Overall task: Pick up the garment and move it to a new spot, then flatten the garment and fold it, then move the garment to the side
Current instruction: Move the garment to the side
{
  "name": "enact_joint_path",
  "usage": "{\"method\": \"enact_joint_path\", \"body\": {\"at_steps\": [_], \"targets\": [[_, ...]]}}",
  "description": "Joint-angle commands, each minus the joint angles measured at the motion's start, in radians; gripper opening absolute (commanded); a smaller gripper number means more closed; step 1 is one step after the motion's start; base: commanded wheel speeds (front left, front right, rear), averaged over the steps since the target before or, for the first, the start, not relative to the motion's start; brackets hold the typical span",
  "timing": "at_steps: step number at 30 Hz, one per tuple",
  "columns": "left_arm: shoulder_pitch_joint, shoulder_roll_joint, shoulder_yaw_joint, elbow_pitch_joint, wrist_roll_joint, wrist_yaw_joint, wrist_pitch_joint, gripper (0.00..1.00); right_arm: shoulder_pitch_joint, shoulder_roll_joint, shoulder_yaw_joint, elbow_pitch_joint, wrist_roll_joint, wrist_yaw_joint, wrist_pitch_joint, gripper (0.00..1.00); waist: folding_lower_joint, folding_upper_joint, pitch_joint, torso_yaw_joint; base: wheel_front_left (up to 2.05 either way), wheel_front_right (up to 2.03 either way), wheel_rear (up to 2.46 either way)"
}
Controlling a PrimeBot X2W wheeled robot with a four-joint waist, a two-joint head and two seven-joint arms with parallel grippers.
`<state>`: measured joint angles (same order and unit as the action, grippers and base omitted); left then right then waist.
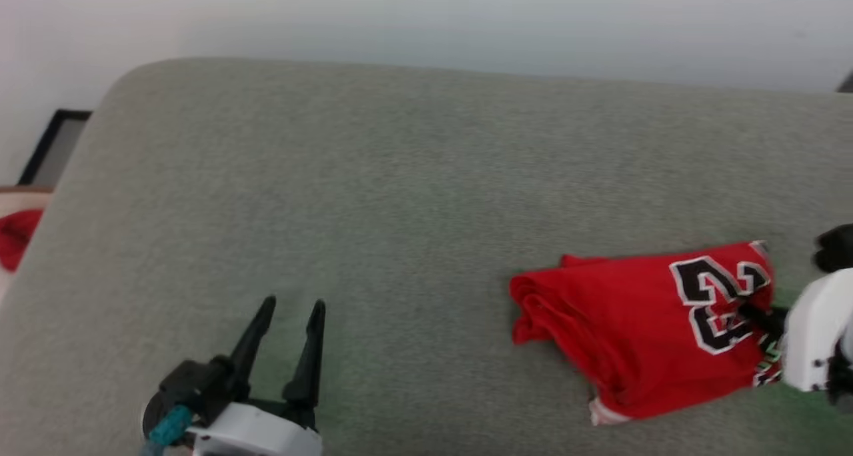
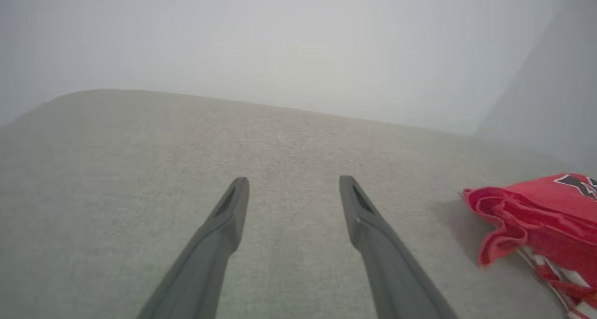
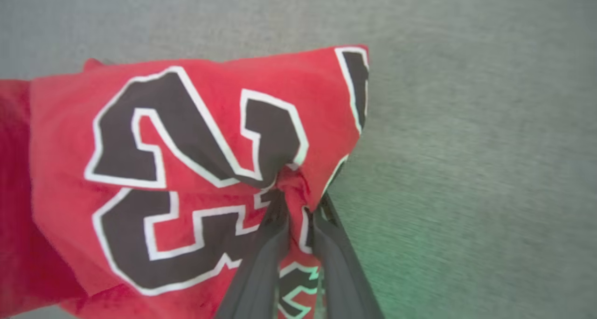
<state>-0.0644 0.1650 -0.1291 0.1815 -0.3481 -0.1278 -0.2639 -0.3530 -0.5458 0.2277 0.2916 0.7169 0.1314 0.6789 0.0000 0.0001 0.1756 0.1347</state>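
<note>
The garment [image 1: 640,329], a red jersey with black white-outlined lettering and striped trim, lies folded in a bundle on the grey cushion at the right. My right gripper [image 1: 756,311] reaches in from the right edge and is shut on a pinch of its fabric beside the lettering. The right wrist view shows both fingers closed together on that red fold of the garment [image 3: 154,169], at the right gripper [image 3: 296,200]. Low on the left, my left gripper [image 1: 293,306] rests open over bare cushion. Its wrist view has the left gripper [image 2: 294,183] with the garment [image 2: 541,221] off to the right.
The wide grey cushioned surface [image 1: 373,196] runs under everything, with a rounded far-left corner and a pale wall behind. Beyond its left edge I see a small plain red cloth [image 1: 16,239] and a dark-framed panel [image 1: 53,143] on the floor.
</note>
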Motion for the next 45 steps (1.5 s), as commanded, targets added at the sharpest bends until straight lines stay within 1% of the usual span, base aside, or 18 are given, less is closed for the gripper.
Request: {"method": "enact_joint_path", "body": {"at_steps": [1,7,12,16,19,25,31,39,43,45], "targets": [[-0.019,0.015,-0.007,-0.017,-0.005,-0.003,0.000,1.00,0.021,-0.020,-0.020,-0.015,0.013,-0.001,-0.027,0.00,0.0000,-0.0001,-0.011,-0.061,0.00,0.00,0.00],[-0.067,0.052,-0.052,-0.049,-0.004,-0.003,0.000,1.00,0.065,-0.057,-0.117,-0.028,0.042,-0.001,-0.103,0.00,0.0000,-0.0001,0.012,-0.176,0.00,0.00,0.00],[-0.129,0.087,-0.090,-0.058,-0.011,-0.003,0.000,1.00,0.085,-0.063,-0.186,0.002,0.041,-0.001,-0.154,0.00,0.0000,-0.0001,0.040,-0.269,0.00,0.00,0.00],[-0.190,0.122,-0.133,-0.044,-0.014,-0.003,0.000,1.00,0.058,-0.066,-0.213,0.049,0.014,-0.001,-0.196,0.00,0.0000,-0.0001,0.067,-0.326,0.00,0.00,0.00],[-0.244,0.141,-0.164,-0.037,-0.018,-0.003,0.000,1.00,0.013,-0.072,-0.233,0.094,-0.010,-0.001,-0.231,0.00,0.0000,-0.0001,0.092,-0.351,0.00,0.00,0.00],[-0.349,0.192,-0.214,-0.043,-0.010,-0.003,0.000,1.00,-0.134,-0.092,-0.247,0.218,-0.057,-0.001,-0.325,0.00,0.0000,-0.0001,0.165,-0.361,0.00,0.00,0.00],[-0.437,0.230,-0.246,-0.055,-0.008,-0.003,0.000,1.00,-0.305,-0.112,-0.237,0.380,-0.101,-0.001,-0.411,0.00,0.0000,-0.0001,0.228,-0.339,0.00,0.00,0.00],[-0.495,0.245,-0.294,-0.058,-0.019,-0.003,0.000,1.00,-0.453,-0.150,-0.189,0.570,-0.147,-0.001,-0.498,0.00,0.0000,-0.0001,0.253,-0.294,0.00,0.00,0.00],[-0.510,0.254,-0.310,-0.057,-0.020,-0.003,0.000,1.00,-0.499,-0.155,-0.167,0.639,-0.163,-0.001,-0.561,0.00,0.0000,-0.0001,0.265,-0.278,0.00,0.00,0.00],[-0.512,0.257,-0.310,-0.057,-0.020,-0.003,0.000,1.00,-0.507,-0.159,-0.155,0.655,-0.173,-0.001,-0.570,0.00,0.0000,-0.0001,0.269,-0.276,0.00,0.00,0.00]]}}
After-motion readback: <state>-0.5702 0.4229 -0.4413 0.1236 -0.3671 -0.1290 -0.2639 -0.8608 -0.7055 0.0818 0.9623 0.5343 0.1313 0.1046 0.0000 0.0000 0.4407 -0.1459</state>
